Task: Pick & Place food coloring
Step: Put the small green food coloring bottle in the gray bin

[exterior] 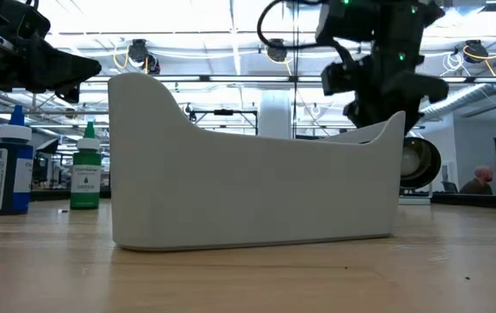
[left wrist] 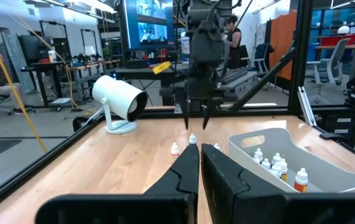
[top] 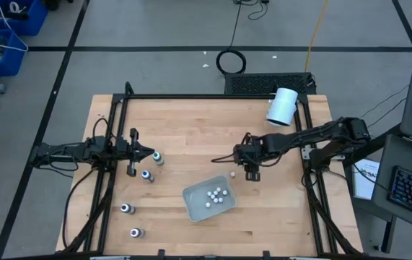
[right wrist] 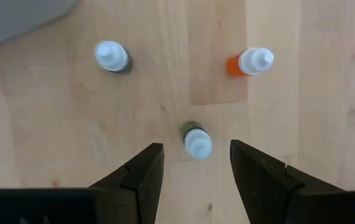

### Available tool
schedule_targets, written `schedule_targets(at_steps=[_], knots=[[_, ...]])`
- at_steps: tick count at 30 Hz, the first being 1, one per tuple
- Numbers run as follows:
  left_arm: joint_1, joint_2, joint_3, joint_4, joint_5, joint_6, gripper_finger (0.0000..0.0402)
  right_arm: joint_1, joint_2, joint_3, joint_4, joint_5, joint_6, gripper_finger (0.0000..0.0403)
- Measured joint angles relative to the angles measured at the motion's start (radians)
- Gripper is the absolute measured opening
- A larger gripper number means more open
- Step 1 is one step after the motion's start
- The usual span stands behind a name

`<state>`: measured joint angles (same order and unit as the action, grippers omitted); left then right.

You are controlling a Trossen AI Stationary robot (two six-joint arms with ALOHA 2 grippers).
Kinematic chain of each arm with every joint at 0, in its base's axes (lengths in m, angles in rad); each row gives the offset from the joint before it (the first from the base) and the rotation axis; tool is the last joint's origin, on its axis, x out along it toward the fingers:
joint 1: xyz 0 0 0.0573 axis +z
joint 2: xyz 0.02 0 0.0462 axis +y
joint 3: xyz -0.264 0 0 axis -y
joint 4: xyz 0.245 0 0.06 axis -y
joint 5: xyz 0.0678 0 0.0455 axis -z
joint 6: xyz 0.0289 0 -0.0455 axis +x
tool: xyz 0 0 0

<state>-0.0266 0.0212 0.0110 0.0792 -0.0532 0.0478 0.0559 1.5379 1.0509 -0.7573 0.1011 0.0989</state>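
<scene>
Overhead, the right gripper [top: 252, 175] hung pointing straight down over the wooden desk [top: 191, 130], its jaws released and standing apart with nothing between the fingers [right wrist: 137, 177]. Directly below the gap in those jaws stood a tiny green-bodied bottle [right wrist: 195, 139] of food coloring, upright and untouched; an orange bottle [right wrist: 249, 62] and a dark-bodied bottle [right wrist: 111, 56] stood a little beyond the jaws, one to each side, all three apart from one another. The pale grey plastic tray [top: 191, 204] lay just beside the right gripper, nearer the front of the desk, and held a cluster of small whitish bottles [top: 216, 195]. In the left wrist view those bottles in the tray showed pale caps, one of them orange-bodied [left wrist: 300, 181]. The left gripper [top: 150, 153] waited well above the desk's left side with its jaws clenched and empty, aimed across the desk toward the right arm. Four larger dark-bodied bottles stood on that side: one [top: 159, 158] just off the tips of the left jaws, one [top: 147, 175] close beside it, and two [top: 127, 209] [top: 136, 232] farther toward the front edge. From desk height, a blue bottle [exterior: 9, 162] and a green one [exterior: 85, 169] stood upright beside the tray. A big white cylinder [top: 283, 107] sat at the far right corner, well apart from both sets of jaws.
</scene>
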Motion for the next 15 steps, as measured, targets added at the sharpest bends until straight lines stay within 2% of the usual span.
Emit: schedule_targets(at_steps=[15], knots=[[0.000, 0.000, 0.000, 0.000, 0.000, 0.000, 0.0026, -0.019, 0.001, -0.108, 0.141, -0.026, -0.008, 0.0172]])
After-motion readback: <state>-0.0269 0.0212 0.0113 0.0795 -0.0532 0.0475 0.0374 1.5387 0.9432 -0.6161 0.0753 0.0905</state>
